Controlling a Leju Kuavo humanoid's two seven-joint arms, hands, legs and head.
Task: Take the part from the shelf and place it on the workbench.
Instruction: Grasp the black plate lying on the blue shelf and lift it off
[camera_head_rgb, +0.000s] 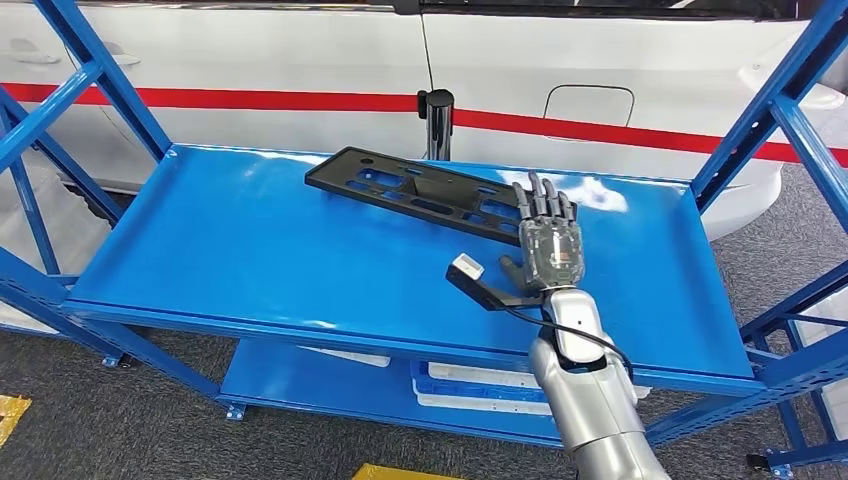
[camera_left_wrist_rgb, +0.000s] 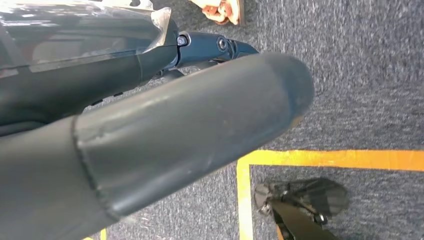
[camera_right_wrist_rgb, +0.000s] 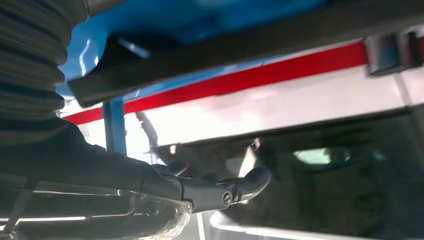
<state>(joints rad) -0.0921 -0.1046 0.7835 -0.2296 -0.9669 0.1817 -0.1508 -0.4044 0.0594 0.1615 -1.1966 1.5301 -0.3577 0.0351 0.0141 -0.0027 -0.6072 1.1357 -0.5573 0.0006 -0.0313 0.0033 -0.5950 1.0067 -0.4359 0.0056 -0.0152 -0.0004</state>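
- Our right hand (camera_head_rgb: 548, 245) is out over the blue shelf (camera_head_rgb: 250, 250), fingers stretched flat and apart, grasping nothing. The fingertips reach over the right end of the part (camera_head_rgb: 420, 190), maybe just touching it, hard to call from the head view.
- The part is a long flat black plate with cutouts, lying flat toward the back of the top shelf, angled a bit, one end near the middle and the other by our fingers.
- Left hand (camera_left_wrist_rgb: 150, 150) hangs down over grey carpet with a yellow floor line (camera_left_wrist_rgb: 325, 159). It's released, though the thumb blocks most of that view.
- Risk as we see it: the plate is thin and lies flush, so flat fingers could just shove it back toward the white car (camera_head_rgb: 620, 60) behind the shelf instead of getting under it.
- Also, grabbing one end of something this long means it may tip or swing and clip the blue uprights on the way out.
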